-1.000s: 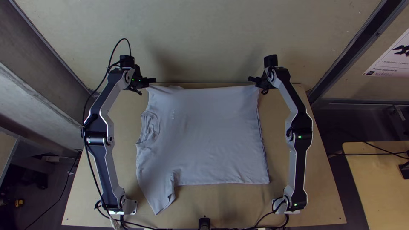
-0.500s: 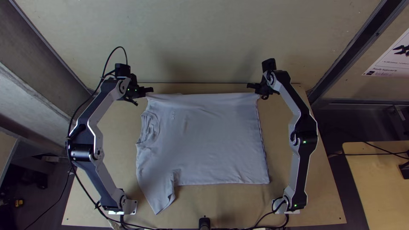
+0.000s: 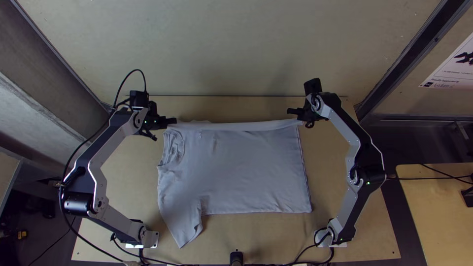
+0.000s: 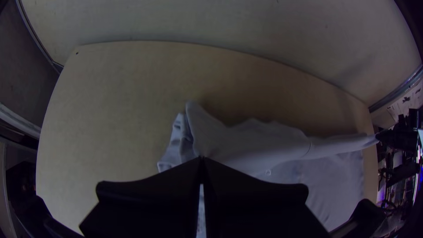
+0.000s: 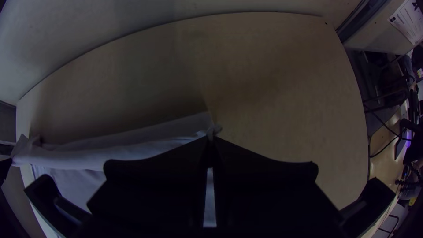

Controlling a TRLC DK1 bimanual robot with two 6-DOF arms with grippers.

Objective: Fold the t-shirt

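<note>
T-shirt on the counter, collar to the left, hem to the right; body spread, near sleeve pointing near and left. Left gripper: fingers closed on cloth at the far edge, collar end. Right gripper: closed on the far corner at the hem. Far edge strung between them as a band, apparently raised off the counter.

Key relation: collar-to-hem axis runs left to right, roughly parallel to the line joining the grippers; remaining cloth lies on their near side. Judged step: lengthwise fold, far edge toward near. Both should travel nearward at equal pace; if one leads, fold likely skews. Fold incomplete.
</note>
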